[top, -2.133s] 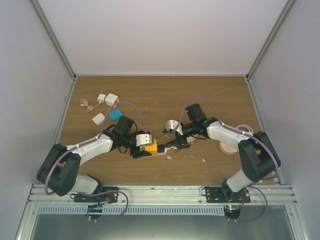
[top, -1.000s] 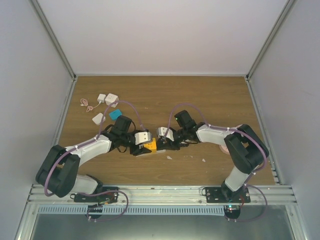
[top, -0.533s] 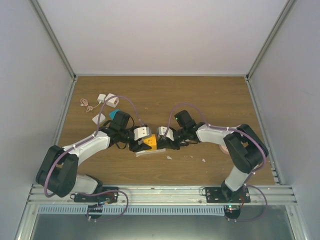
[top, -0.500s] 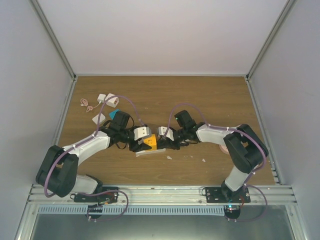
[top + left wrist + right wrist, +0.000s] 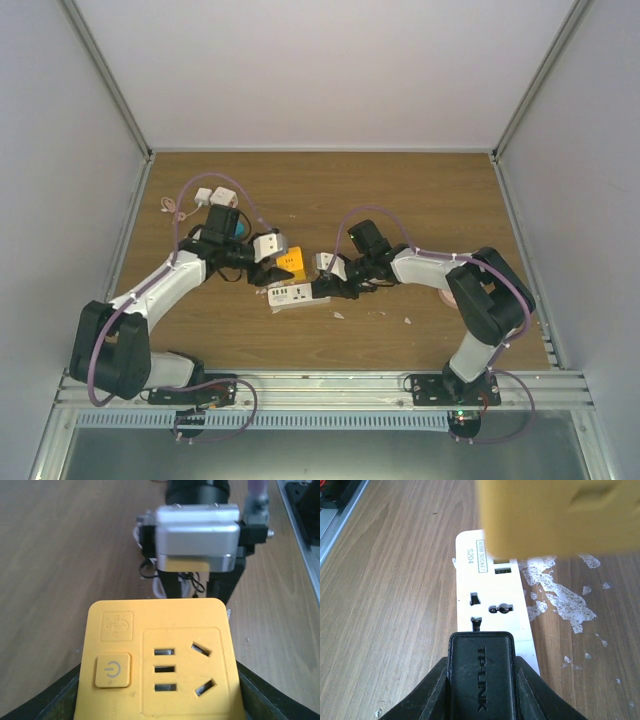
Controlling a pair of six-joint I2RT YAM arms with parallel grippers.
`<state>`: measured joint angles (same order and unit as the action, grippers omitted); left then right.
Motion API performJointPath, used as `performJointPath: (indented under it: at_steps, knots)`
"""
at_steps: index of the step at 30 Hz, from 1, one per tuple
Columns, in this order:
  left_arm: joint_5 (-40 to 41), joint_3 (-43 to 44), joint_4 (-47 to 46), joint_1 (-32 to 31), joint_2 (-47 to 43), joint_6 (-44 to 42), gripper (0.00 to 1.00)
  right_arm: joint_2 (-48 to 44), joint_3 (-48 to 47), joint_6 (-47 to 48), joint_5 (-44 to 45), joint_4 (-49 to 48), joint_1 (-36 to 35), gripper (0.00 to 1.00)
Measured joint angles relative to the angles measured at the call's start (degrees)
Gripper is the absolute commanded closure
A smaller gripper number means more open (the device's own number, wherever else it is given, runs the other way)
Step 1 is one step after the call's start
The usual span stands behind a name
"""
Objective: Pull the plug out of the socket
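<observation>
**A:** Starting nearest our bases, what do we have on the table (image 5: pixel 400 200)?

**B:** The white power strip (image 5: pixel 295 294) lies flat there. Our right pincer (image 5: pixel 336 287) is clamped around the black TP-LINK plug (image 5: pixel 481 680), which sits seated in the strip's right end. We judge that this grip is pinning the strip down.

**A:** And just beyond that?

**B:** The yellow socket adapter (image 5: pixel 157 665) is gripped by our left pincer (image 5: pixel 278 268), one finger on each side. From above it sits just behind the strip. In the right wrist view it is a yellow blur over the strip's far end, and the strip's sockets below it are bare. We cannot see its prongs, but it looks apart from the strip.

**A:** So is the pull done?

**B:** We think so, if the yellow one is the plug that was meant. What seems left is to carry it clear, set it down and let go. The black plug is not out, so if that one counts too, we are only partway.

**A:** Anything farther back?

**B:** Some white flecks (image 5: pixel 560 600) on the wood beside the strip. A few small white adapters (image 5: pixel 222 196) lie well apart at the far left, and we need none of them.
</observation>
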<state>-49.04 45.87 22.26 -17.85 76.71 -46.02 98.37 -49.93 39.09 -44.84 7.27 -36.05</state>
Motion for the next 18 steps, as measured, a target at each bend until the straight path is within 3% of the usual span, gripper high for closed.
performJointPath:
  at_steps: [8, 18]
  knots:
    - [1.1, 7.3, 11.2, 5.6, -1.0, -5.2, 0.88, 0.0, -0.1, 0.0, 0.0, 0.0, 0.0, 0.84]
    - [13.8, 18.6, 28.3, 10.5, 1.0, -14.3, 0.87, 0.7, -0.9, -0.2, -0.1, 0.4, 0.0, 0.84]
